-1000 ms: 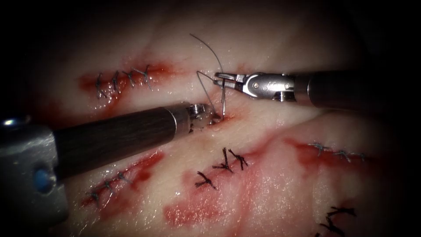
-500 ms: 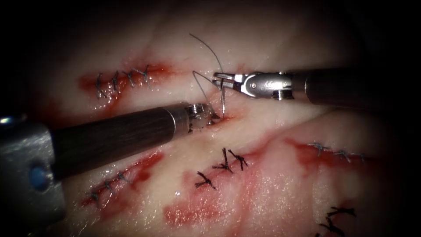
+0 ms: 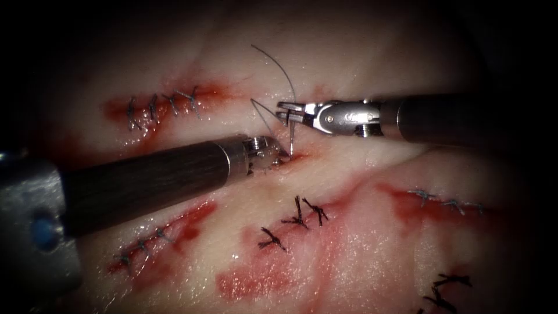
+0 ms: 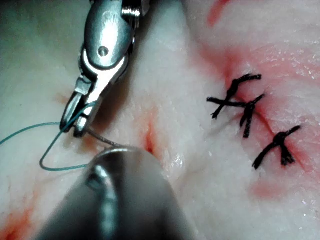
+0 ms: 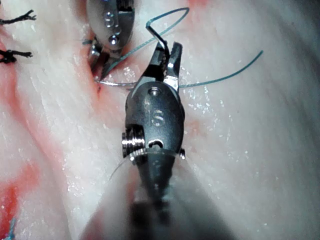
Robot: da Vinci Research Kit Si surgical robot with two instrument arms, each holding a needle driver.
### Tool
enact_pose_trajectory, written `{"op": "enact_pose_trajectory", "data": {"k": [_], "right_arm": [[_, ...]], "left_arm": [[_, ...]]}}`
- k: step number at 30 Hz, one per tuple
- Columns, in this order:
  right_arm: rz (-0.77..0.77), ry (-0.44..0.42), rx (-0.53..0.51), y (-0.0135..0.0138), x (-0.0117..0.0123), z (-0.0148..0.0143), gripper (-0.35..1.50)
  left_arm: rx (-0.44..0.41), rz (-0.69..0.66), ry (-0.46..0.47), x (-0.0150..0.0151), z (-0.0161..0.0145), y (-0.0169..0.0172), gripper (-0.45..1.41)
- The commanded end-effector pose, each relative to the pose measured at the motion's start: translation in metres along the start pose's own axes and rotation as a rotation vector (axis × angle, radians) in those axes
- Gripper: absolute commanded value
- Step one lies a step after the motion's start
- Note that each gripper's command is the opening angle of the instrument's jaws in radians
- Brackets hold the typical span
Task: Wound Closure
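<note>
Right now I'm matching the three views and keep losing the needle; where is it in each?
Endoscope view: the needle hangs from the right end effector down to the cut.
Left wrist view: the needle runs from that end effector toward the cut.
Right wrist view: the needle lies between that end effector and the cut.
Shared landmark: the cut.

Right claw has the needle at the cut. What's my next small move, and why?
Probably roll the right claw slightly along the needle's curve. It grips the needle near the thread end, and the tip meets the cut beside the left tool; I can't tell if it's buried.
</note>
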Motion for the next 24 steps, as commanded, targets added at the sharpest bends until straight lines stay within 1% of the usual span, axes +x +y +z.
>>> {"op": "enact_pose_trajectory", "data": {"k": [1,5,11,15,24], "right_arm": [[-0.006,0.006,0.006,-0.0001,-0.0006,0.0003,-0.35],[-0.016,-0.002,0.007,-0.0004,-0.0009,-0.0001,-0.35],[-0.006,-0.021,0.016,-0.0008,-0.0008,0.0002,-0.35],[-0.009,-0.040,0.029,-0.0010,-0.0010,0.0002,-0.35],[0.020,-0.044,0.080,-0.0021,-0.0010,0.0007,-0.35]], "left_arm": [[0.005,-0.009,-0.001,0.0004,0.0003,-0.0006,0.51],[0.019,-0.014,0.004,0.0007,-0.0003,-0.0006,0.47],[0.027,-0.028,0.029,0.0014,-0.0016,0.0000,0.41],[0.028,-0.030,0.029,0.0015,-0.0015,0.0003,0.41],[0.032,-0.031,0.036,0.0015,-0.0017,0.0002,0.44]]}}
